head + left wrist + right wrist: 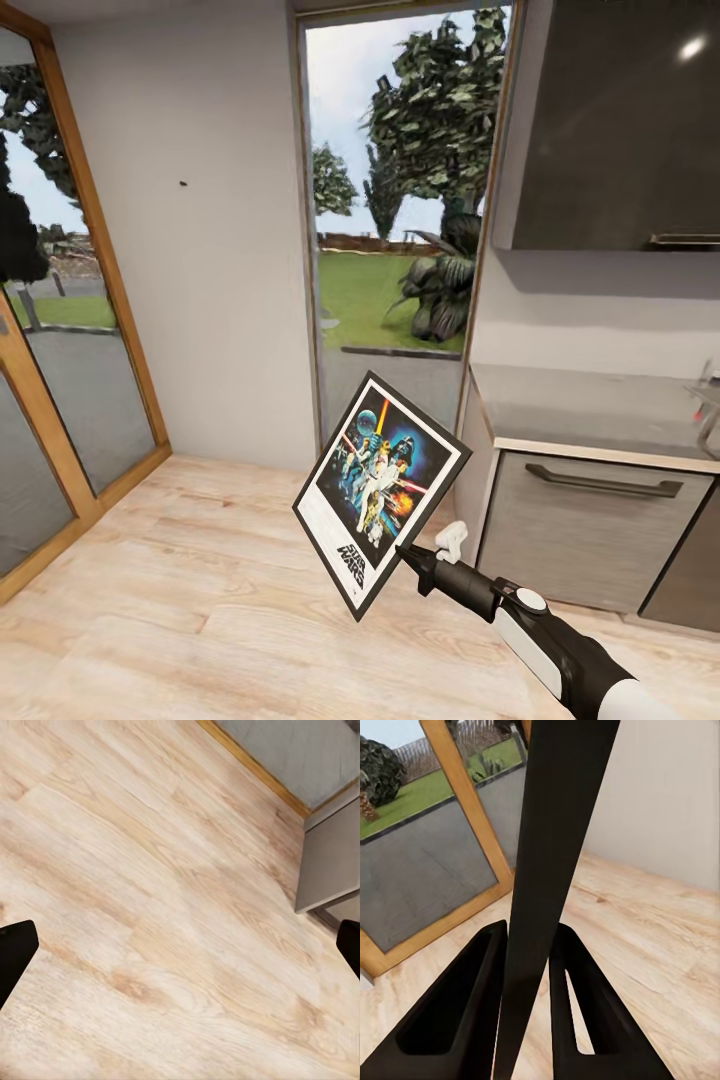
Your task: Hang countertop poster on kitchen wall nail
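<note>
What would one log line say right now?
right hand: shut on poster | left hand: open, over floor | nail: bare

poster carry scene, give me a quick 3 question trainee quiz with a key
1. True or false: the poster is lying flat on the kitchen countertop.
2. Which gripper holds the poster? A) left gripper B) right gripper C) both
3. Fill in: the small dark nail sits on the grey wall between the wood-framed glass door and the ____.

Key
1. False: it is held tilted in the air above the wooden floor.
2. B: the right gripper has a finger on each side of the poster's edge; the left gripper is open over the floor.
3. Window.
</note>
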You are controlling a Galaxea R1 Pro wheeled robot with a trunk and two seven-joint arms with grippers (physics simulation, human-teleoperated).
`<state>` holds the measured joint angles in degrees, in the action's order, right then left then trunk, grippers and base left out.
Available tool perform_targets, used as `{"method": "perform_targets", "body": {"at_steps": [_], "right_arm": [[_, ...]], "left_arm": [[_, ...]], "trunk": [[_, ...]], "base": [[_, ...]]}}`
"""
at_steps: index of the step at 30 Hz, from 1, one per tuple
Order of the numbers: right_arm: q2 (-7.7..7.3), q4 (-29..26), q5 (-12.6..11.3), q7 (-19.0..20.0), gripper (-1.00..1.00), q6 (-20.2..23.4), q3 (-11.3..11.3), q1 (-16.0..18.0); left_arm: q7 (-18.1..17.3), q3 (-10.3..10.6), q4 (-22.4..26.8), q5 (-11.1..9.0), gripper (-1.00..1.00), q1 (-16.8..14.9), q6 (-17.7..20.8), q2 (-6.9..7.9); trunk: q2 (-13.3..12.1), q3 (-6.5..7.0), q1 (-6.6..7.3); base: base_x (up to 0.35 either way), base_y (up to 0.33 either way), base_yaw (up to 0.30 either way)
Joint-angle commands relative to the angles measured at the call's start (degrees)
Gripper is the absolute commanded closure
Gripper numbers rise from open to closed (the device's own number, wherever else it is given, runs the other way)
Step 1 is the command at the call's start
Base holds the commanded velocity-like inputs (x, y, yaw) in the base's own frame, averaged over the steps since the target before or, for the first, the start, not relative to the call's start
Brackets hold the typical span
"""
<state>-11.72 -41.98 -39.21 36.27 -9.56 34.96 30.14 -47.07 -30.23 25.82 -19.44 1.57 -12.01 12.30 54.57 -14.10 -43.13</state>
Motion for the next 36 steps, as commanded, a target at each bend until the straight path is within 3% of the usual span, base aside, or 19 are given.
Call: {"method": "perform_targets", "body": {"at_steps": [1, 36], "right_arm": [[-0.06, 0.1, -0.5, 0.1, 1.00, -0.3, 0.4, 0.1], [0.03, 0.0, -0.5, 0.0, 1.00, -0.3, 0.4, 0.1]], "left_arm": [[-0.2, 0.0, 0.0, -0.3, -1.00, 0.0, 0.0, 0.00], [-0.1, 0.0, -0.1, -0.3, -1.00, 0.0, 0.0, 0.00]], "trunk": [[-0.4, 0.12, 0.22], [-14.4, 6.41, 7.90]], "base": [[0.000, 0.000, 0.000], [0.000, 0.000, 0.000]]}}
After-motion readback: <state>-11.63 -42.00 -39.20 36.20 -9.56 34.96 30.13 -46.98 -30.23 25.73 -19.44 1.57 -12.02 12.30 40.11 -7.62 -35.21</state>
